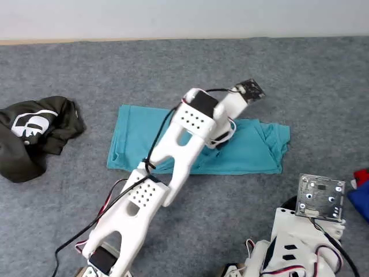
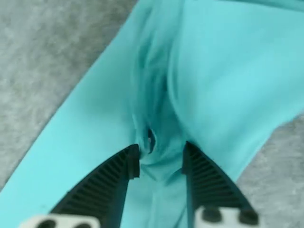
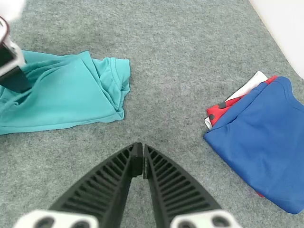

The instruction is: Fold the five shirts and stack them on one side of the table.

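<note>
A teal shirt (image 1: 242, 151) lies partly folded in a long strip across the middle of the grey carpet. My left gripper (image 1: 222, 137) is down on its middle, and the left wrist view has the gripper (image 2: 161, 159) part open over a bunched ridge of the teal shirt (image 2: 228, 80). A crumpled black shirt (image 1: 34, 135) with a white print sits at the far left. A folded blue shirt (image 3: 259, 147) tops a stack with red and white cloth under it. My right gripper (image 3: 143, 159) hangs shut over bare carpet between the teal shirt (image 3: 61, 92) and that stack.
The stack's blue shirt (image 1: 360, 202) sits at the right edge of the high view, beside the right arm's base (image 1: 300, 242). Grey carpet (image 1: 323, 81) covers the whole table, and a pale wall runs along the far edge.
</note>
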### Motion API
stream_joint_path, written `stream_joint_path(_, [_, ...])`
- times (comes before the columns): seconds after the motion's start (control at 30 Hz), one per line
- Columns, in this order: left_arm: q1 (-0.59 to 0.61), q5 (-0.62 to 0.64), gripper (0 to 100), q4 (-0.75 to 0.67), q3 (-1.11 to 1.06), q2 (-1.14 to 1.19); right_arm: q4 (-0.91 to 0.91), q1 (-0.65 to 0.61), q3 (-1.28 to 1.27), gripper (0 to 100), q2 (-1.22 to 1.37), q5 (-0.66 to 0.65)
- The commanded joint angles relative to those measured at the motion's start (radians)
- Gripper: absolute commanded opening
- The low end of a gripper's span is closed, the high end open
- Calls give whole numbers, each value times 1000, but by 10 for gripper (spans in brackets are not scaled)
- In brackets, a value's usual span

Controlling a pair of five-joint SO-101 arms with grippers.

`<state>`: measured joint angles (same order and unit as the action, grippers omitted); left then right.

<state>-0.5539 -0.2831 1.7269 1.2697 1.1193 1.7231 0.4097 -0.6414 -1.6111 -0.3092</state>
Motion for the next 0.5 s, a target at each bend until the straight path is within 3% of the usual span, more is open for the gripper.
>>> stream_joint_path(0.0, [-17,11,133,26,28,-11,-4,8,14,9,-1,12])
stream_joint_path(0.47, [150,3,134,-6,28,38,-2,8,14,9,-1,12])
